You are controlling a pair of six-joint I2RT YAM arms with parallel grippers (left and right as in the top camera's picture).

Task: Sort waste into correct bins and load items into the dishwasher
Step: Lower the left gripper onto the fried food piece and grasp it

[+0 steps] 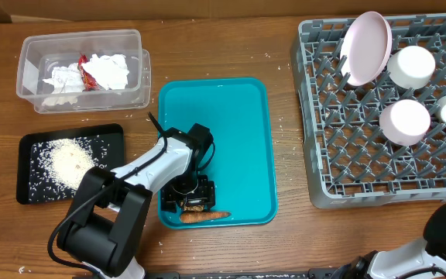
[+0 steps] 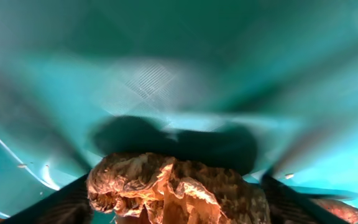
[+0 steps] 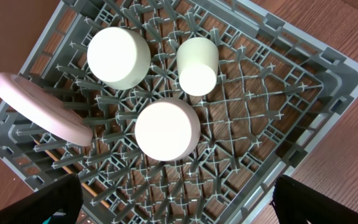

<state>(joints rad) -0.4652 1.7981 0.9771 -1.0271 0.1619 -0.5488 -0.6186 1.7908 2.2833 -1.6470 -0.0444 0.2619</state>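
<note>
- Brown food lump (image 2: 173,186): wrinkled, flaky, amber-brown; sits at teal tray's (image 1: 246,116) 7 o'clock corner.
- Left pincer (image 1: 190,198) straddles it; we can't tell if pinching.
- Right pincer (image 3: 179,205) spread wide above dish rack (image 3: 303,81).

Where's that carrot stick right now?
Seen from overhead, the carrot stick lies along the bottom edge of the teal tray, on its left side, right beside the left claw.

left arm (image 1: 153,163): white link, black joints, black cable | left gripper (image 1: 194,203): black | right arm (image 1: 409,260): white, black joint
</note>
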